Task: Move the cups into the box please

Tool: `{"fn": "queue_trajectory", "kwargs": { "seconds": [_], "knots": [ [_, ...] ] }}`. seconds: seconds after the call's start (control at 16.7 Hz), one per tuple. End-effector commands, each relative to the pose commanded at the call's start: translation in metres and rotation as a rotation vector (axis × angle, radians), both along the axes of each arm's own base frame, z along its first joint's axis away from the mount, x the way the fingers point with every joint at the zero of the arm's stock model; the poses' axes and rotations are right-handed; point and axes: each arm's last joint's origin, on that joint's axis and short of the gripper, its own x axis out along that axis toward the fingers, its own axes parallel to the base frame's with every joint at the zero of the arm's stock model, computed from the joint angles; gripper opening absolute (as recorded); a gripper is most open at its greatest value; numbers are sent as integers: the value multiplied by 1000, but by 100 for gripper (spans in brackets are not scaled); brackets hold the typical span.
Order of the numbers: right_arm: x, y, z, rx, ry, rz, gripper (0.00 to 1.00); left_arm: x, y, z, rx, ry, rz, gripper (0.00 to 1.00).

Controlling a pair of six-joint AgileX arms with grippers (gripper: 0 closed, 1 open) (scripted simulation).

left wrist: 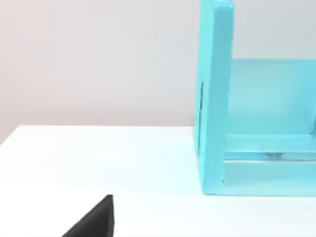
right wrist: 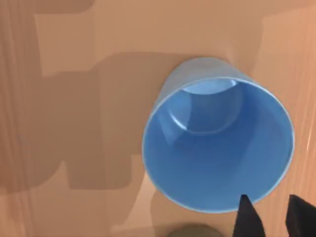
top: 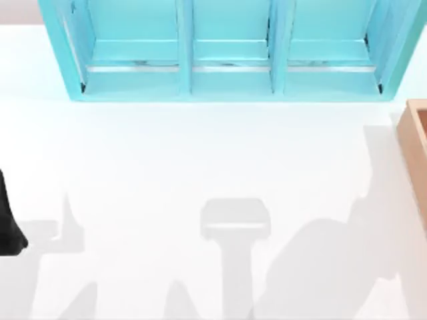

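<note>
The right gripper (right wrist: 269, 217) hangs over the box (right wrist: 74, 98), looking almost straight down into it. Two dark fingertips (right wrist: 249, 217) show at the edge of the right wrist view with a narrow gap between them, gripping nothing; they sit just past the rim of the blue cup (right wrist: 217, 143). That cup stands upright on the box floor, mouth open toward the gripper, smooth-walled and tapering to a smaller base. A dull olive-grey curve (right wrist: 190, 231) just beside the cup may be the other cup, though too little shows to be sure. The box is plain tan, wood-coloured, with blocky shadows across it.

The left arm (top: 8, 227) rests at the table's left edge, with one dark wedge of the left gripper (left wrist: 94, 222) low over the white table (top: 167, 167); whether it is apart or together I cannot tell. Ahead of it stands the glossy light-blue shelf (top: 227, 53) with three compartments.
</note>
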Motion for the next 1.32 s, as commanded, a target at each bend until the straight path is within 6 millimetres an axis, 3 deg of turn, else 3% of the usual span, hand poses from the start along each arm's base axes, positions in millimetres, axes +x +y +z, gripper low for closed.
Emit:
{"fn": "queue_trajectory", "kwargs": {
  "seconds": [0.42, 1.08, 1.2, 1.32],
  "knots": [
    [0, 0, 0, 0, 0, 0, 98, 0, 0, 0, 0, 0, 0, 100],
    [1, -2, 2, 3, 7, -2, 100, 0, 0, 0, 0, 0, 0, 100],
    [4, -3, 14, 6, 14, -2, 100, 0, 0, 0, 0, 0, 0, 100],
    [6, -4, 39, 4, 10, -3, 100, 0, 0, 0, 0, 0, 0, 100]
  ]
}}
